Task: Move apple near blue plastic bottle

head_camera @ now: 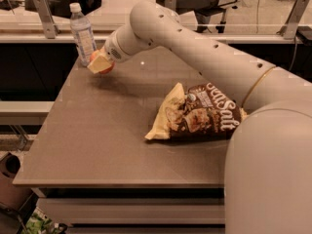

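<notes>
The apple (pixel 106 69), small and red-orange, is held in my gripper (pixel 100 63) at the far left of the table, low over the surface. Only slivers of the apple show beside the pale fingers (pixel 97 64). The blue plastic bottle (pixel 83 33), clear with a white cap and pale label, stands upright at the table's back left corner. The gripper with the apple is right in front of the bottle's base, almost touching it. My white arm reaches in from the right across the table.
A brown and cream chip bag (pixel 200 114) lies flat on the right half of the grey table (pixel 97 145). A raised ledge with metal posts (pixel 45 17) runs behind the table. A bin (pixel 12 179) stands on the floor at the left.
</notes>
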Tool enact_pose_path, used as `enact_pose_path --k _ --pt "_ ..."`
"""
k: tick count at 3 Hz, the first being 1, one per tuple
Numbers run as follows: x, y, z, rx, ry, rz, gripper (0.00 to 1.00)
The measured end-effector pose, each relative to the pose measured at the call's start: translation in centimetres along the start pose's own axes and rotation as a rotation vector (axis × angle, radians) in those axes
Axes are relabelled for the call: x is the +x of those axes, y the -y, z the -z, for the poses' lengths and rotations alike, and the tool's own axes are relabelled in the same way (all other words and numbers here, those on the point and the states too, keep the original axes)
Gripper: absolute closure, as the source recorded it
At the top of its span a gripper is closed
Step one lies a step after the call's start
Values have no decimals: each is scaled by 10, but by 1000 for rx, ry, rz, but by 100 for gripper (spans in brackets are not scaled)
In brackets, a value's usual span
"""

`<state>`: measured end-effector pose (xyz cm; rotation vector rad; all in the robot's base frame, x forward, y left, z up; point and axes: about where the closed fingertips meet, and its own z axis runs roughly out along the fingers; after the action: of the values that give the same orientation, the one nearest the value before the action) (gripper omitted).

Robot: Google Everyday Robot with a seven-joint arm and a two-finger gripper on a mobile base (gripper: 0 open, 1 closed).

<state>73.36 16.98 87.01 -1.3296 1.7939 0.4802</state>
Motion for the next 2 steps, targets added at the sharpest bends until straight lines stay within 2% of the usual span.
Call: enact_pose_path --k 1,2 --pt "0 -1 -14 -37 3 18 100" --pt "2 -4 -21 -51 -4 37 100"
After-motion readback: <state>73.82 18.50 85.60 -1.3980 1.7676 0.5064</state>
